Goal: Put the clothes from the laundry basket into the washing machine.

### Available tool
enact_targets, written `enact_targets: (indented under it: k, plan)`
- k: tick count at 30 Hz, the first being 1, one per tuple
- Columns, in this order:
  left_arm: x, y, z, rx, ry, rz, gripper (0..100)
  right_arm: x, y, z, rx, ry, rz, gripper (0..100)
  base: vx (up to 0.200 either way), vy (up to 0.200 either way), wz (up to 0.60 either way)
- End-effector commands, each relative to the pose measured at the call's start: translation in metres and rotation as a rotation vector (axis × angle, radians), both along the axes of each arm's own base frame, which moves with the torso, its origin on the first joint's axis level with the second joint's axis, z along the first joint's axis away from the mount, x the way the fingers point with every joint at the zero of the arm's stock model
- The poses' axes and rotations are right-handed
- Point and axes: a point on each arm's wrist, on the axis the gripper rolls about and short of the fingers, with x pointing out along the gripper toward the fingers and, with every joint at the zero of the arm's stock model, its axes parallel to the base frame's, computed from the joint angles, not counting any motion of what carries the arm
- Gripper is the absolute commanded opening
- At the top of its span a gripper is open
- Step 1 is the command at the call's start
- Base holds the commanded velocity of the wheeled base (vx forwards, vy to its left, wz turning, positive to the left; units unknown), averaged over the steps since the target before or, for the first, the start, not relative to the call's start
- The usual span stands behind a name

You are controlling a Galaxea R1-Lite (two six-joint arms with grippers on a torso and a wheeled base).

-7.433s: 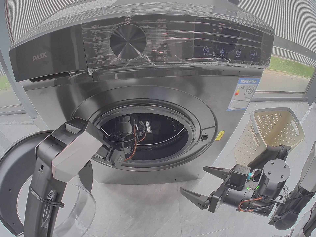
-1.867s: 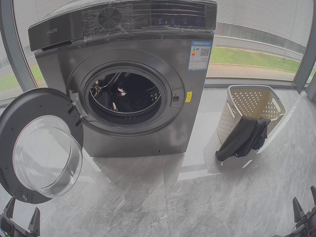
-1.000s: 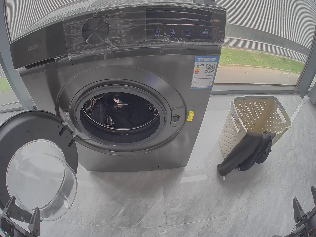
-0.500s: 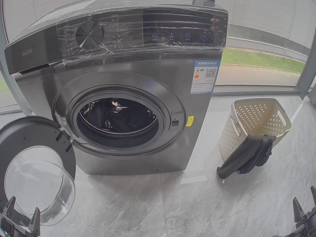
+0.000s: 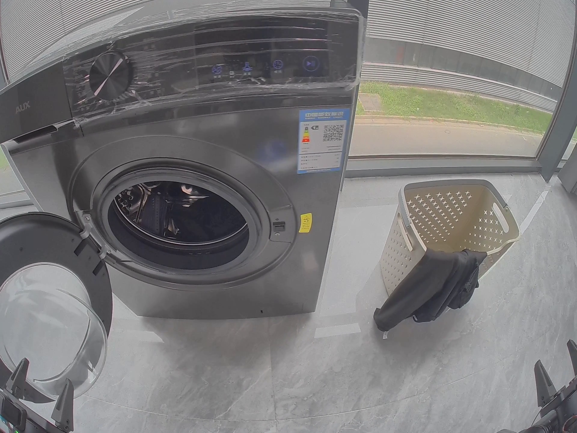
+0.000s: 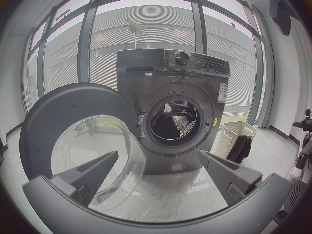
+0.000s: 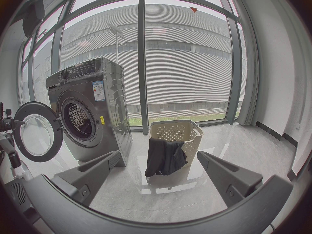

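Fetching step, as we judge it: we face the washing machine, its door swung open on the left and something dark seemingly in the drum. One dark garment hangs over the near rim of the laundry basket, right of the machine, its end trailing toward the floor. The left gripper and right gripper sit low and near, fingers spread wide, holding nothing. The garment lies farther off and left of the right gripper, well apart. Next we must close in and pinch the draped cloth.
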Motion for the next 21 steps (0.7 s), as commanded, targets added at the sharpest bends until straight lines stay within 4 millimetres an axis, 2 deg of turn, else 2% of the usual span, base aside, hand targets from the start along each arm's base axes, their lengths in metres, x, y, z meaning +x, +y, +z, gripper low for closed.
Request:
enact_targets:
  k: [1, 12, 21]
  plan:
    - [0.0003, 0.0000, -0.0051, -0.001, 0.004, 0.000, 100, 0.0009, 0.0000, -0.0041, -0.001, 0.012, 0.000, 100, 0.000, -0.200, 0.00]
    - [0.0003, 0.0000, -0.0051, 0.002, 0.004, 0.000, 100, 0.0009, 0.0000, -0.0039, 0.001, 0.011, -0.001, 100, 0.000, -0.200, 0.00]
    - [0.0003, 0.0000, -0.0051, -0.001, 0.004, 0.000, 100, 0.0009, 0.0000, -0.0041, -0.001, 0.012, 0.000, 100, 0.000, 0.000, 0.00]
